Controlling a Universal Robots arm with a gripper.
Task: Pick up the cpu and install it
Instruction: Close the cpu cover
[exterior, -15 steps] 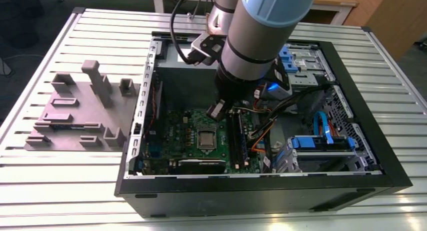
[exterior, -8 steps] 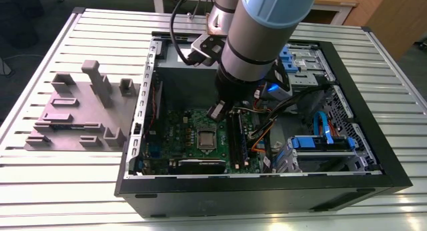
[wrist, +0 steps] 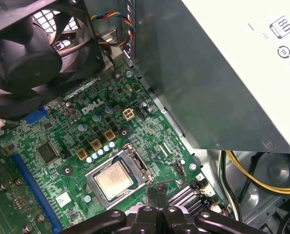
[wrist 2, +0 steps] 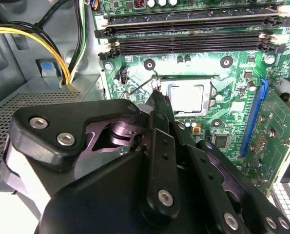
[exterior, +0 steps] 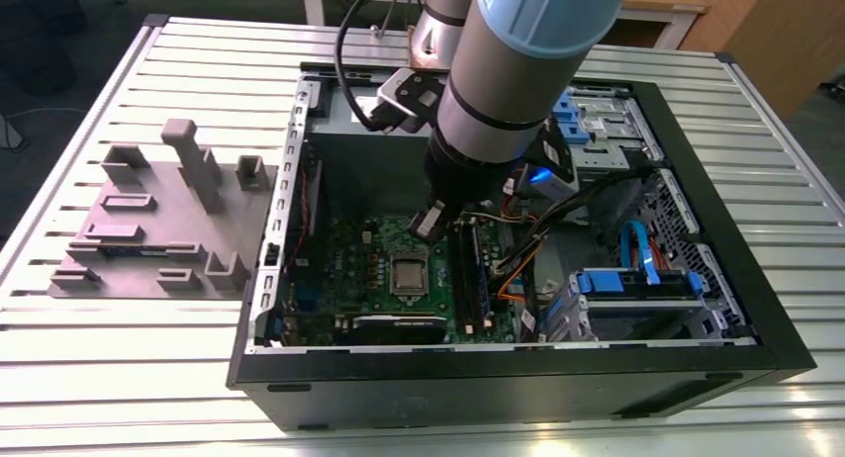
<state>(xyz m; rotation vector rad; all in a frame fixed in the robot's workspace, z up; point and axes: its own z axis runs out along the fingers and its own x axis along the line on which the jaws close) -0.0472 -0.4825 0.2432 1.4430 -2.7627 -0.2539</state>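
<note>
The cpu (exterior: 407,272), a small silver-grey square chip, lies flat in the motherboard socket inside the open computer case (exterior: 528,378). Both wrist views show the cpu (wrist 2: 186,96) (wrist: 114,180) seated within the shiny socket frame (wrist: 140,168). My gripper (exterior: 429,225) hangs just above the board beside the socket, a little apart from the chip. Its black fingers meet in a narrow tip (wrist 2: 158,97) (wrist: 159,190), shut with nothing between them. A thin wire socket lever (wrist 2: 137,87) lies close to that tip.
A big grey power supply box (wrist: 222,73) and a black fan (wrist: 32,58) flank the socket. Memory slots (wrist 2: 183,29), yellow cables (wrist 2: 32,36) and a blue slot (wrist 2: 254,119) lie nearby. A grey parts fixture (exterior: 158,220) sits on the slatted table at the exterior view's left.
</note>
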